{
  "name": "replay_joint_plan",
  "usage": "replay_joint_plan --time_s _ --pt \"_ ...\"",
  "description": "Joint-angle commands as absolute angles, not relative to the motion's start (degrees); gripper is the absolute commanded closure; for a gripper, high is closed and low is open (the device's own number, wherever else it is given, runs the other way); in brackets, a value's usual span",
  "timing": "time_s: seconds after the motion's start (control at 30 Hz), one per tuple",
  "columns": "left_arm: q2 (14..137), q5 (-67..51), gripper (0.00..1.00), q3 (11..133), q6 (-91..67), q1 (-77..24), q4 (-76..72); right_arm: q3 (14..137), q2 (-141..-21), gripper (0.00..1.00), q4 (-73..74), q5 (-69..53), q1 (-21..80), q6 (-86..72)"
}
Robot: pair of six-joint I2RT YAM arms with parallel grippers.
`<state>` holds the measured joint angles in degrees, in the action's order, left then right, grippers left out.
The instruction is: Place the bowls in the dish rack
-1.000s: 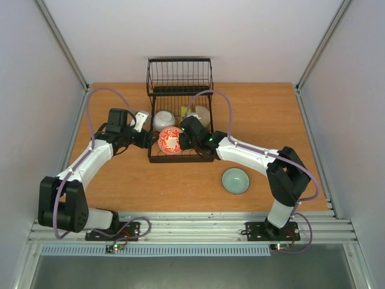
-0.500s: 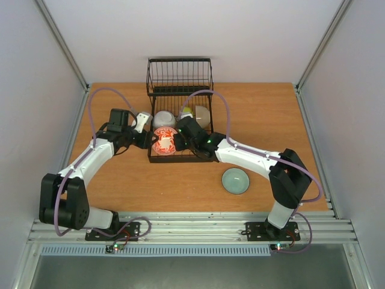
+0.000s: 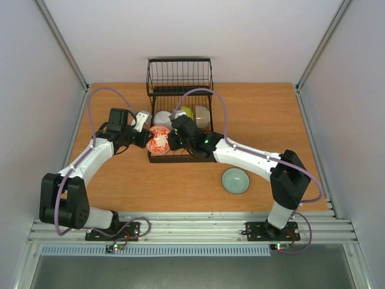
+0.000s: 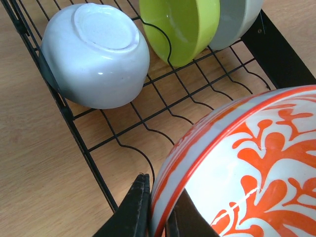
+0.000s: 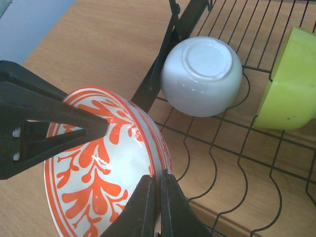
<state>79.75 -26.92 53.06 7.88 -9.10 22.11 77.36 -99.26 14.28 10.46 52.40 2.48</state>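
1. Bowl with the red pattern (image 3: pixel 158 140): left of centre in the overhead view, at the lower left corner of the dish rack (image 3: pixel 180 159). It is tipped up on its edge and caught between both arms. Whether it touches the wires cannot be told.
2. Left gripper (image 4: pixel 160 192): at the bottom of its own wrist view, the two black fingers (image 4: pixel 137 207) are pinched together on the patterned bowl's rim, one on each side of the wall. In the overhead view it reaches the bowl from the left.
3. Right gripper (image 5: pixel 157 180): at the bottom centre of its wrist view, its fingers are likewise clamped on the rim of the same bowl, on the side nearer the rack. The left gripper's fingers show at the left of that frame, pressed on the bowl.
4. White bowl (image 4: pixel 96 54): upper left of the left wrist view, lying in the rack against its left rail, its foot ring turned toward the camera.
5. Yellow-green bowl (image 4: pixel 180 27): top centre of that view, standing on edge between prongs, just right of the white bowl.
6. Cream bowl (image 3: pixel 203 114): directly behind the yellow-green one, also on edge and nested close to it.
7. Teal bowl (image 3: pixel 235 180): lower right of centre in the overhead view, upright on the wooden table (image 3: pixel 271 114), well apart from the rack.
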Motion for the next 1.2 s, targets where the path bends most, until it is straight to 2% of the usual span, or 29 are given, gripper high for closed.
replay_joint_plan --time_s 0.0,0.03,0.1,0.13,0.27,0.4,0.53,0.57,0.7,0.9,1.17 --pt "77.8 -29.4 1.00 52.3 10.3 -9.6 20.4 79.2 -96.7 0.93 11.8 12.5 52.0 4.2" --pt "77.4 -30.0 0.99 51.9 10.2 -9.6 20.0 78.5 -95.9 0.85 11.9 12.6 51.7 4.5" --pt "76.5 -31.6 1.00 51.0 10.2 -9.5 19.0 75.6 -93.4 0.62 10.7 10.3 50.0 3.7" --pt "76.2 -32.5 1.00 50.7 10.1 -9.4 18.6 73.2 -92.0 0.56 9.2 7.8 48.4 2.4" --pt "76.2 -38.3 0.99 49.3 9.4 -8.8 16.3 62.3 -87.5 0.49 -1.9 -12.6 39.4 -7.0" --pt "77.8 -45.4 1.00 48.4 8.5 -7.8 14.3 54.2 -88.3 0.43 -16.8 -30.1 32.9 -15.6" --pt "79.9 -50.2 1.00 48.7 7.8 -6.6 13.7 51.3 -93.5 0.21 -31.7 -44.1 31.7 -23.0" --pt "80.3 -51.2 1.00 48.7 7.7 -6.4 13.6 50.6 -94.9 0.09 -35.9 -46.1 31.8 -25.3" --pt "80.9 -54.3 1.00 48.5 7.5 -5.8 13.2 48.3 -101.4 0.02 -56.0 -51.2 31.7 -34.7" --pt "82.3 -55.6 1.00 48.9 8.0 -5.5 13.5 48.8 -109.6 0.01 -74.2 -53.9 31.6 -46.8" --pt "84.0 -55.2 1.00 49.5 7.8 -5.4 13.4 48.1 -111.7 0.01 -77.3 -54.3 31.8 -48.0"
